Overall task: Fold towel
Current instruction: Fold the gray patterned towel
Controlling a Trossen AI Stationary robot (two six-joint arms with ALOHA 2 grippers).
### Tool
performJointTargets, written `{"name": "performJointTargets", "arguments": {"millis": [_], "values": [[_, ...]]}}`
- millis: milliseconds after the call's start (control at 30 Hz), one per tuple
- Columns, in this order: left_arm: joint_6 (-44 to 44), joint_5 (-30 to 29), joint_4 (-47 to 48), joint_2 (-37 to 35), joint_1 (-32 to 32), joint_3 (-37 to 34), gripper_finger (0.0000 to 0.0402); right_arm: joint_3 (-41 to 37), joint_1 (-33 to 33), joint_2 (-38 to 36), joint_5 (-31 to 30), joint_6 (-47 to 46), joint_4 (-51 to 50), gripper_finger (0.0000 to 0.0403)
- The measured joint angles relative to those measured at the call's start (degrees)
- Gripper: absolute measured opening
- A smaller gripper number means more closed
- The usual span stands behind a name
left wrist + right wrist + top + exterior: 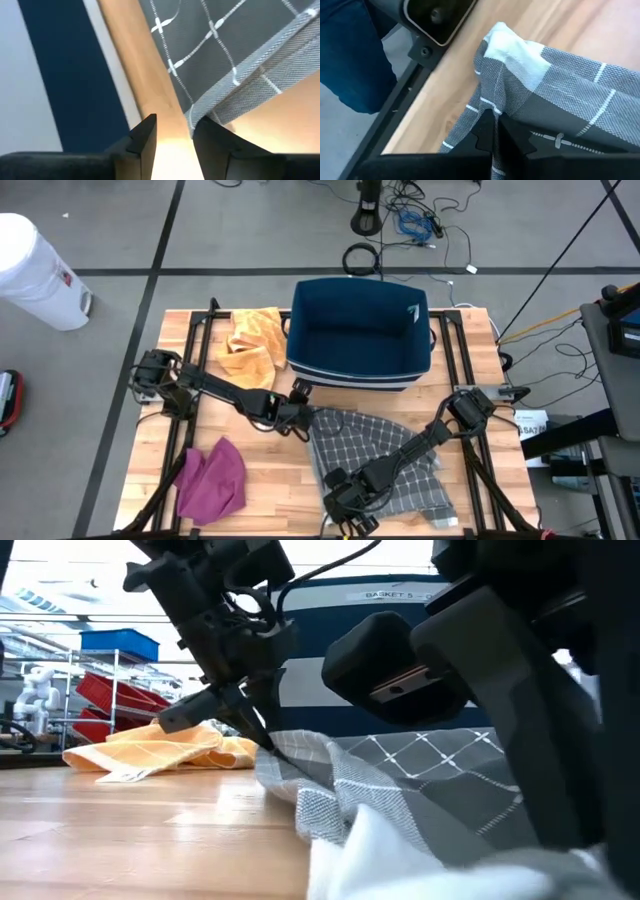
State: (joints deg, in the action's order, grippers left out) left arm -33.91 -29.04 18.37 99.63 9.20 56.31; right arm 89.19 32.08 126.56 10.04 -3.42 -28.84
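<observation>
the table [255, 480] fills the middle of the high view, with a blue basket [360, 330] at its upper centre, an orange cloth [250, 340] to the upper left and a purple cloth [212, 478] at the lower left. the grey checked towel [375, 455] lies in the lower centre-right of that view, just below the basket, rumpled and not yet flat.

the step in hand looks like the first fold: one corner is gripped while the other corner seems just let go. the towel's long axis runs from the upper left corner near the basket down to the lower right.

the right gripper [495, 132] is at the towel's lower left edge in the high view, its fingers closed tight on a fold of the towel. the left gripper [174, 132] is at the towel's upper left corner, fingers a little apart, with the towel hem just beside one finger and nothing clearly between them.

next, i think the left gripper must take the corner again or move clear before the right one carries its edge across.
</observation>
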Motion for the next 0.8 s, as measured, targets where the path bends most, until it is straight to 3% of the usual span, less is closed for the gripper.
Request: {"name": "performJointTargets", "arguments": {"millis": [433,800], "values": [[2.1,-4.6,2.8,0.0,-4.8,0.0,0.0179,0.1,-4.2,-0.5,1.6,5.0,-10.2,0.0012],[1.8,0.0,2.5,0.0,-4.2,0.0,0.0186,-0.4,-4.3,-5.6,1.5,4.5,-4.7,0.0079]]}}
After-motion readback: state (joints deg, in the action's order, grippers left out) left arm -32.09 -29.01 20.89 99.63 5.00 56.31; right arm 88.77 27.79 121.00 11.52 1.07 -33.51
